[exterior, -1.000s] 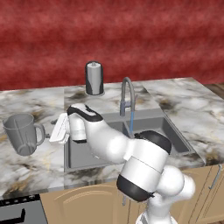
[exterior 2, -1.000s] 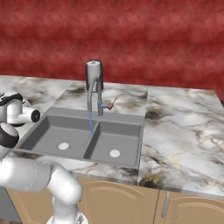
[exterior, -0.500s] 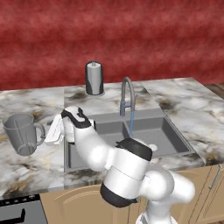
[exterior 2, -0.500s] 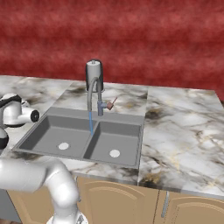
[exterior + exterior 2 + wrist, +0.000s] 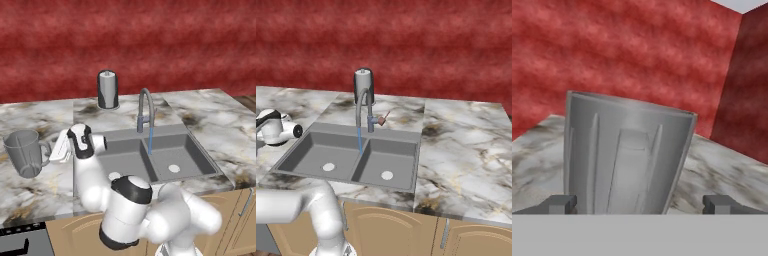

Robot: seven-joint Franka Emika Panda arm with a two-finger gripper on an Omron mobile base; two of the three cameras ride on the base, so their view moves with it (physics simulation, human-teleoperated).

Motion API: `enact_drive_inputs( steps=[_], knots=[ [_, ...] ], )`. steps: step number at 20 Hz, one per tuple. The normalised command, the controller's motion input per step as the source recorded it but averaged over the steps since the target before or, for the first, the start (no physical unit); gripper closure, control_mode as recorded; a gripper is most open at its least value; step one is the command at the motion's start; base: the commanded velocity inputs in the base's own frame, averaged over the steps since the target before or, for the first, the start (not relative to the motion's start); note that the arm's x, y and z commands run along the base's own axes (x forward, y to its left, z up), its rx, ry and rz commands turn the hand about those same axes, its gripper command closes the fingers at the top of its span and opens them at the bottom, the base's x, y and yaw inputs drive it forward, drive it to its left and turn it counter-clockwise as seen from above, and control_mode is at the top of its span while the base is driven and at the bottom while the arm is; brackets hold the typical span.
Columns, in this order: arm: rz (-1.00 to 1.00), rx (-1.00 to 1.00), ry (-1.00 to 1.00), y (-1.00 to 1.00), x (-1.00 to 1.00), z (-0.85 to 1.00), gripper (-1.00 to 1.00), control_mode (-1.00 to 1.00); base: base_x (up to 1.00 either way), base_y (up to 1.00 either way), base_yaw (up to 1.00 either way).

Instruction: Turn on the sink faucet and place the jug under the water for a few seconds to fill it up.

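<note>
Fingers spread wide at the bottom corners of the hand view, gripper facing the jug at frame centre, handle toward camera. Left base view: jug mid-left on counter; water runs from sink faucet into sink.

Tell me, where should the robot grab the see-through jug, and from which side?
Probably the handle. The jug stands upright on the counter, left of the sink, with its looped handle pointing toward the sink. The gripper sits level on that side, jaws open, so coming in sideways suits it. The tapered body looks wide for the jaws.
</note>
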Motion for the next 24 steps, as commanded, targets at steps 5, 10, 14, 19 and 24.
enact_drive_inputs(
  steps=[5, 10, 14, 19, 24],
  knots=[
    [0.00, 0.00, 0.00, 0.07, 0.27, -0.02, -1.00, -1.00, 0.00, 0.00, 0.00],
    [0.00, 0.00, 0.00, 0.13, 0.23, -0.08, -1.00, -1.00, 0.00, 0.00, 0.00],
    [0.00, 0.00, 0.00, 0.20, 0.24, -0.19, -1.00, -1.00, 0.00, 0.00, 0.00],
    [0.00, 0.00, 0.00, 0.24, 0.13, -0.20, -1.00, -1.00, 0.00, 0.00, 0.00],
    [0.01, 0.00, 0.00, 0.28, 0.00, -0.23, -1.00, -1.00, 0.00, 0.00, 0.00]
  ],
)
